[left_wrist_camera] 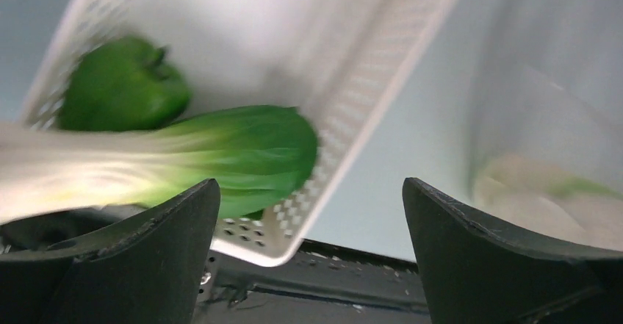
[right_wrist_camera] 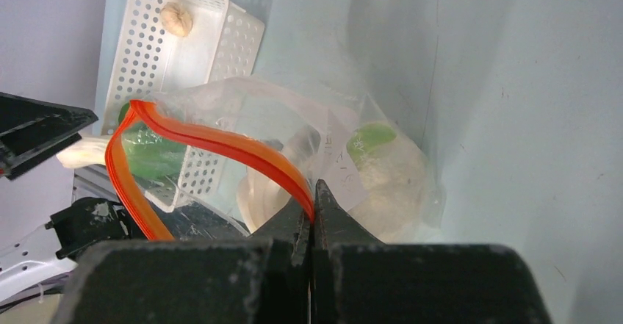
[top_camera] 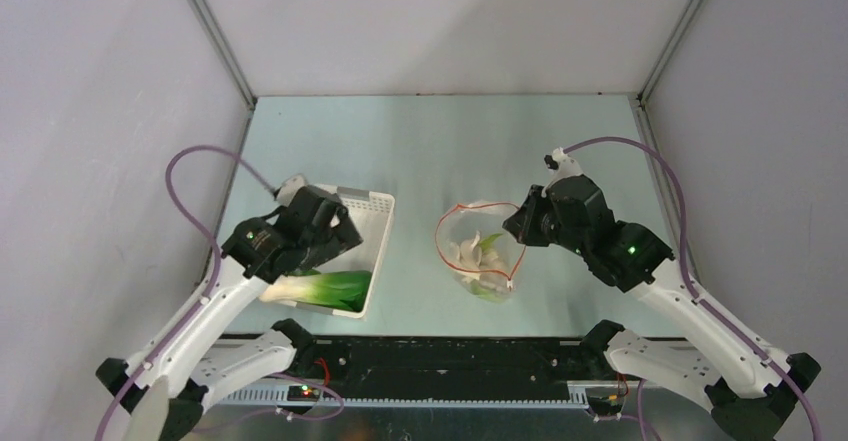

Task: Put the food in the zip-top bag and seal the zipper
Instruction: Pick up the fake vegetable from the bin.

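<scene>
A pale table point(top_camera: 450, 141) carries a white perforated basket point(top_camera: 375, 216) on its left side. The basket holds a bok choy point(top_camera: 335, 288), a green pepper point(left_wrist_camera: 121, 85) and a small tan lumpy piece point(right_wrist_camera: 177, 20). The left gripper point(left_wrist_camera: 308, 199) hangs over the basket, jaws spread wide, grasping nothing. To the right stands the clear zip-top bag point(top_camera: 480, 266), mouth open, with white food pieces point(top_camera: 468, 251) and a green leaf point(top_camera: 492, 244) inside. The right gripper point(right_wrist_camera: 312, 217) is clenched on its red-orange zipper point(right_wrist_camera: 220, 144).

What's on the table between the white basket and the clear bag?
Nothing: the overhead view shows bare table between basket and bag.
</scene>
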Controlling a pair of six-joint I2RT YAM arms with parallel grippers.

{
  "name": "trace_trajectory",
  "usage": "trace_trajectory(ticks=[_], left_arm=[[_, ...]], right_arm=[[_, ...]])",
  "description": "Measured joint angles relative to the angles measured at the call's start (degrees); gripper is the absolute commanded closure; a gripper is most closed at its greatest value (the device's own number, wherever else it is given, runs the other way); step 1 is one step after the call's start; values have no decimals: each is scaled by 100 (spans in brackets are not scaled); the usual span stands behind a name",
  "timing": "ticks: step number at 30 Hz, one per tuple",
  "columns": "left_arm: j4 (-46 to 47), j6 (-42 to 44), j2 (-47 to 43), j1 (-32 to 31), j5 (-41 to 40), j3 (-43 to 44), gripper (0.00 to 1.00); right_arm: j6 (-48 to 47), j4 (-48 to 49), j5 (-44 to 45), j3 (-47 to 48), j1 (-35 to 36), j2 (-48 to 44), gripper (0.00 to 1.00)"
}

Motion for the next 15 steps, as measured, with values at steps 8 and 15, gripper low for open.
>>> trace_trajectory(ticks=[8, 15], left_arm=[[-1152, -1652, -452, 737, -837, -933, 0], [-2046, -2813, -592, 756, -1429, -944, 0]], right_arm=[[-57, 7, -35, -63, -61, -46, 100], [-94, 15, -74, -63, -118, -42, 100]])
